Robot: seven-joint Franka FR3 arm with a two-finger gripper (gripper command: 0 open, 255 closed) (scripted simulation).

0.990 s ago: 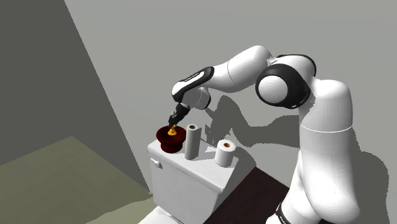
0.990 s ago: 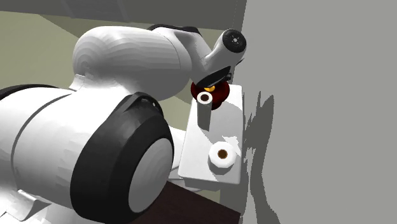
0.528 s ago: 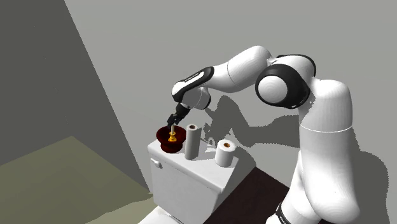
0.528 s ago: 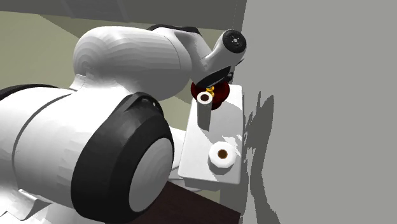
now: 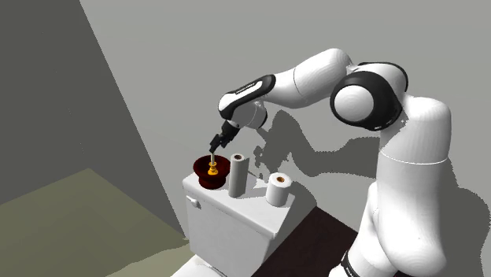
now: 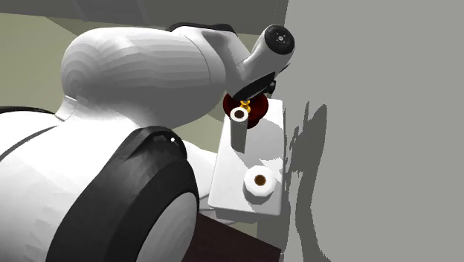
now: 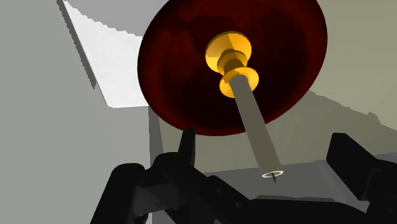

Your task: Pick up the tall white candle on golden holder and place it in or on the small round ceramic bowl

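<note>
My gripper (image 7: 265, 141) hangs with fingers spread apart over the pale candle (image 7: 257, 125), which stands upright on its golden holder (image 7: 229, 56) inside the dark red bowl (image 7: 178, 70), wick pointing up at me

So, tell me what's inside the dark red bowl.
Inside the dark red bowl stands a tall pale candle on its golden holder, upright. The holder's base covers the bowl's floor beneath it; nothing else shows inside.
</note>
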